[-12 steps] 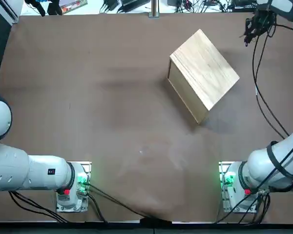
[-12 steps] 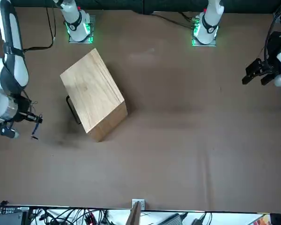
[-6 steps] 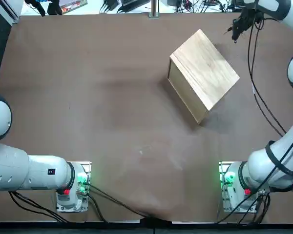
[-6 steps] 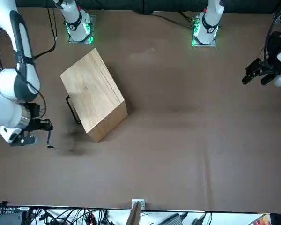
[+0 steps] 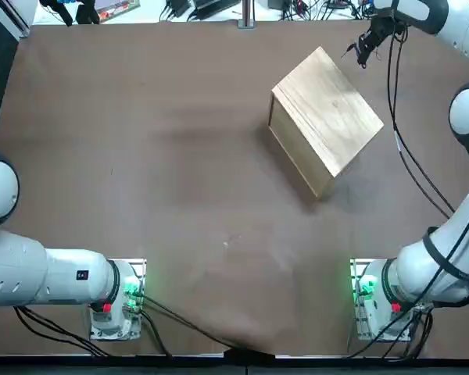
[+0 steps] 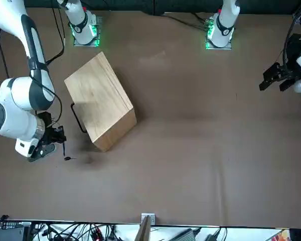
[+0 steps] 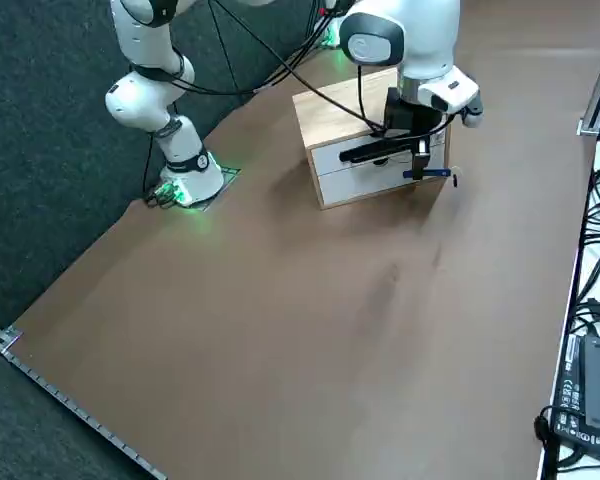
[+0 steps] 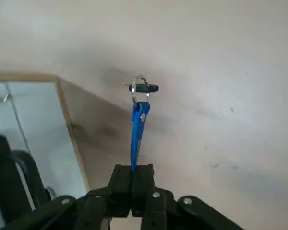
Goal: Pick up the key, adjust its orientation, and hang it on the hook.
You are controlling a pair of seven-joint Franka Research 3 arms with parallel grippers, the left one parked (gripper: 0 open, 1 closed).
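Observation:
My right gripper (image 8: pixel 133 175) is shut on the blue tag of the key (image 8: pixel 138 130); a metal ring and a small dark piece hang from the tag's end. The gripper (image 6: pixel 60 144) hovers just above the table beside the wooden box (image 6: pixel 98 98), off its far corner (image 5: pixel 365 47). The hook (image 6: pixel 78 118) is a small silvery metal one on the box's pale side face (image 7: pixel 372 152). In the right side view the key (image 7: pixel 427 173) hangs right in front of that face, apart from the hook.
The wooden box (image 5: pixel 328 117) lies angled in the table's far right part. The arm's black cable (image 5: pixel 410 160) trails down the right side. Beyond the far edge lie cables and devices, with a metal bracket (image 5: pixel 246 22) at its middle.
My right gripper has carried the key along the far edge toward the box, from the table's far right corner to the box's far corner, and has come lower.

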